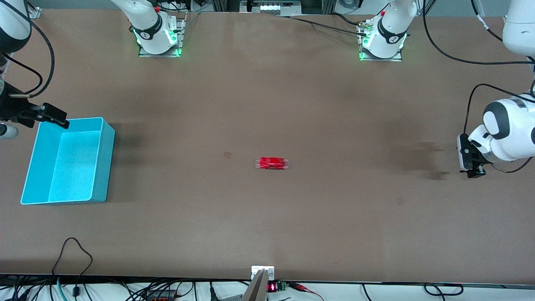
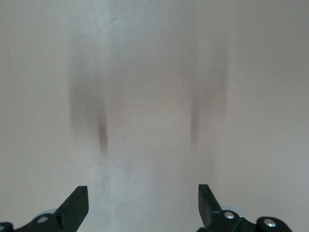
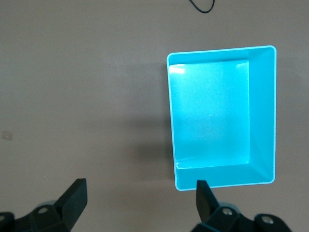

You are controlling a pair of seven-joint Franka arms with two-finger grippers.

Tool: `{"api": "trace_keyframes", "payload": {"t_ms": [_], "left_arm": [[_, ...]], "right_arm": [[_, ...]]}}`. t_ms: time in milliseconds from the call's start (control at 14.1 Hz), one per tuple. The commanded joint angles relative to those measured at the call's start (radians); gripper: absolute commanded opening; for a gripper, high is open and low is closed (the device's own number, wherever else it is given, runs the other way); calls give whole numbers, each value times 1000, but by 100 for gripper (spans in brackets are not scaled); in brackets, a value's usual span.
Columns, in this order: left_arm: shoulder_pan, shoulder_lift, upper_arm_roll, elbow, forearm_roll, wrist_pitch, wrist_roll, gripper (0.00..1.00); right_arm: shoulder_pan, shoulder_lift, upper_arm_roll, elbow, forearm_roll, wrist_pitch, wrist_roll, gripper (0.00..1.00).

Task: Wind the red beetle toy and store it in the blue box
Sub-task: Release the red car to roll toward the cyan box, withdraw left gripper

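Observation:
The red beetle toy (image 1: 272,163) lies alone on the brown table near its middle, and neither wrist view shows it. The blue box (image 1: 106,163) stands empty toward the right arm's end of the table. My right gripper (image 1: 55,117) hangs open over the box's corner that is farther from the front camera. In the right wrist view the blue box (image 3: 263,116) shows past my open, empty right gripper (image 3: 140,193). My left gripper (image 1: 475,171) moves above bare table at the left arm's end. The left wrist view has my left gripper (image 2: 143,198) open with only tabletop under it.
The two arm bases (image 1: 158,37) (image 1: 382,39) stand along the table edge farthest from the front camera. Cables and a small mount (image 1: 262,274) run along the nearest edge. A faint square mark (image 1: 227,154) lies beside the toy.

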Motion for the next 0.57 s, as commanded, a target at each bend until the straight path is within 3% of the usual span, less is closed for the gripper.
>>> {"api": "trace_keyframes", "payload": {"t_ms": [0,498], "left_arm": [[28,-54,0,-7,-1,-75,2,100],[57,-157,6,1,4,-259,-83,100]], "right_arm": [[-1,-1,0,5,9,-4,-10,100],[-1,-1,-1,5,9,-4,-10,100]]}}
